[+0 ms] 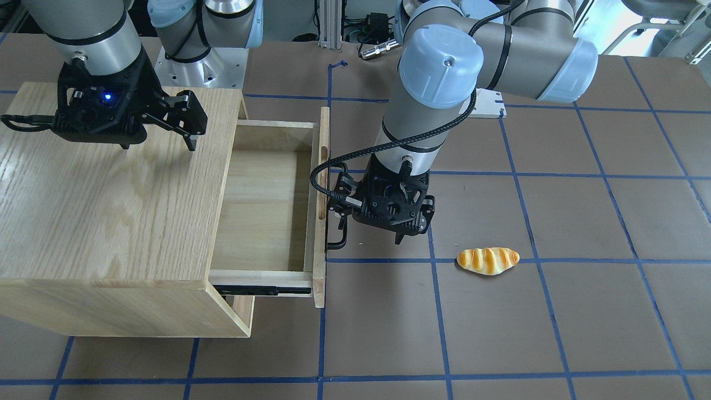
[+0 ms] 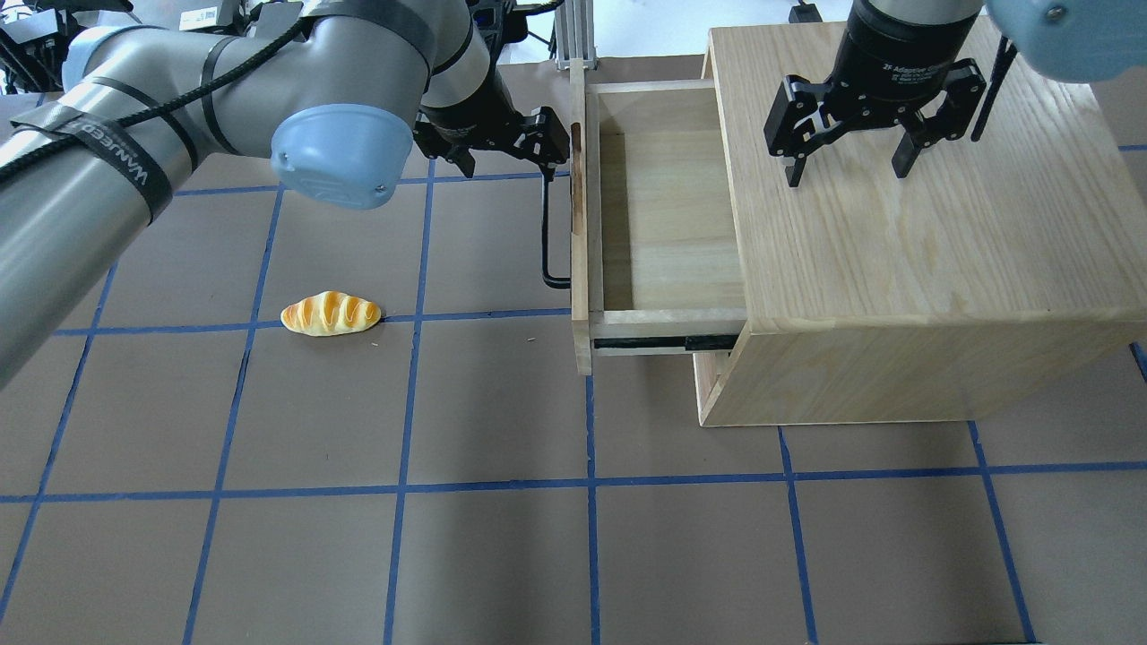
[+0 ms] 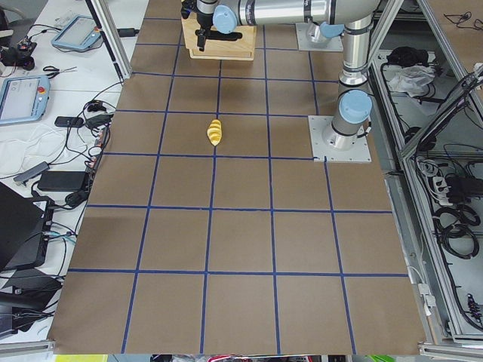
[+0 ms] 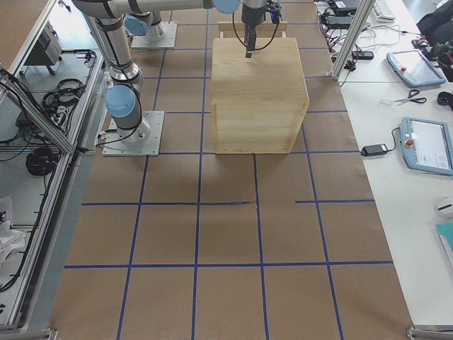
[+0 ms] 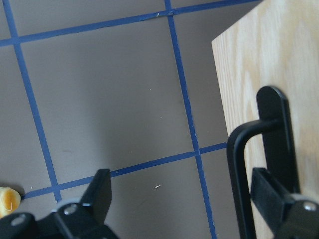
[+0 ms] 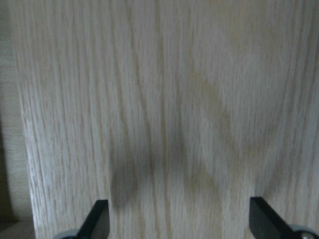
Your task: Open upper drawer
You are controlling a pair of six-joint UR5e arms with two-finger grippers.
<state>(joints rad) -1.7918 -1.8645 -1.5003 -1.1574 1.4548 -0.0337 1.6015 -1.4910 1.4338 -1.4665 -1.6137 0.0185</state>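
Note:
The upper drawer stands pulled far out of the oak cabinet, and its inside is empty; it also shows in the overhead view. Its pale front panel carries the black bar handle. My left gripper is open at the far end of the handle. In the left wrist view the handle runs between the fingers, close beside the right finger. My right gripper is open and empty, just above the cabinet top.
A toy bread roll lies on the brown table, left of the drawer front in the overhead view. The cabinet stands at the robot's right side of the table. Blue tape lines cross the table.

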